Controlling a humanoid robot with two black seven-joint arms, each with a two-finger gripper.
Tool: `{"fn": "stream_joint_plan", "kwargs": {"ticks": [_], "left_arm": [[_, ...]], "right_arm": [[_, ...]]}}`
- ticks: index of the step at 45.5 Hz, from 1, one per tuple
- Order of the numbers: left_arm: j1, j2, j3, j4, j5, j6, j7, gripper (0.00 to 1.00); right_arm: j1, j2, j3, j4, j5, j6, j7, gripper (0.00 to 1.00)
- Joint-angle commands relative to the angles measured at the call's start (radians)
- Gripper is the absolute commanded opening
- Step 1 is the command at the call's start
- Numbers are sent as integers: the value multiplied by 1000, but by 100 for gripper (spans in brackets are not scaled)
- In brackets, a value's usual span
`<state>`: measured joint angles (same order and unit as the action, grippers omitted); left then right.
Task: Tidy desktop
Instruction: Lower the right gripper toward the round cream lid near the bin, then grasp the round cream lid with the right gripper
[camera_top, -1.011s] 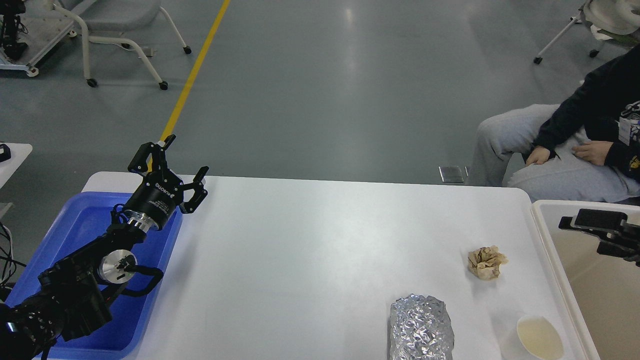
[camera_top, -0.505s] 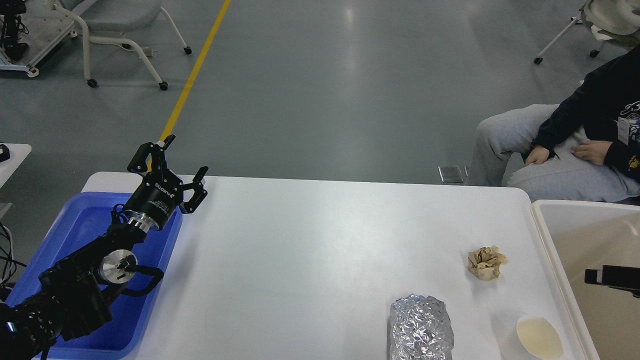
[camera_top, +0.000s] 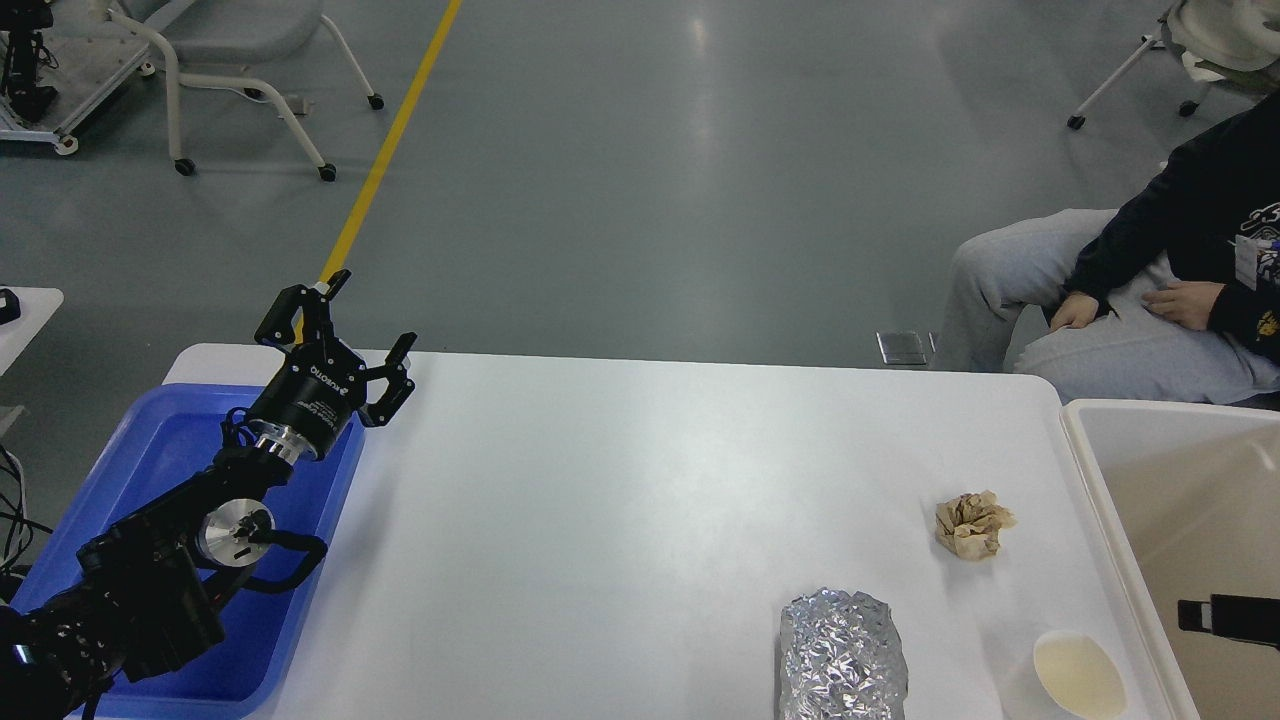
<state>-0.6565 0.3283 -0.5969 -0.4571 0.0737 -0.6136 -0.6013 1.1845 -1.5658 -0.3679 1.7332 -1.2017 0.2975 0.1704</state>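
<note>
The desktop (camera_top: 620, 520) is a wide white tabletop. On its right part lie a crumpled brown paper ball (camera_top: 971, 526), a crumpled foil lump (camera_top: 842, 655) at the front edge, and a small white cup (camera_top: 1079, 673) with a pale inside. My left gripper (camera_top: 352, 320) is open and empty, raised over the far corner of the blue tray (camera_top: 170, 450), far from those items. Of my right gripper (camera_top: 1228, 615) only a black tip shows at the right edge, over the beige bin (camera_top: 1180, 500).
A seated person (camera_top: 1130, 290) is beyond the table's far right corner. Wheeled chairs (camera_top: 230, 60) stand on the grey floor behind. A second white table edge (camera_top: 25, 320) is at the far left.
My right gripper has dropped down and pulled back toward the right edge over the beige bin, until only a tip shows. My left arm has not moved.
</note>
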Motion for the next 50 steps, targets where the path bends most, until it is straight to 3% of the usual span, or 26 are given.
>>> {"fn": "stream_joint_plan", "kwargs": {"ticks": [1,17,50], "left_arm": [[0,0,-1,0,0,0,0,100],[0,0,-1,0,0,0,0,100],[0,0,0,0,0,0,0,100]], "right_arm": [[-31,58,-11,-30,-16,-8,0,100],[-123,207,-10,-124,-1,-110,0,100],[-309,369,-9,-214,16,-330,7,100]]}}
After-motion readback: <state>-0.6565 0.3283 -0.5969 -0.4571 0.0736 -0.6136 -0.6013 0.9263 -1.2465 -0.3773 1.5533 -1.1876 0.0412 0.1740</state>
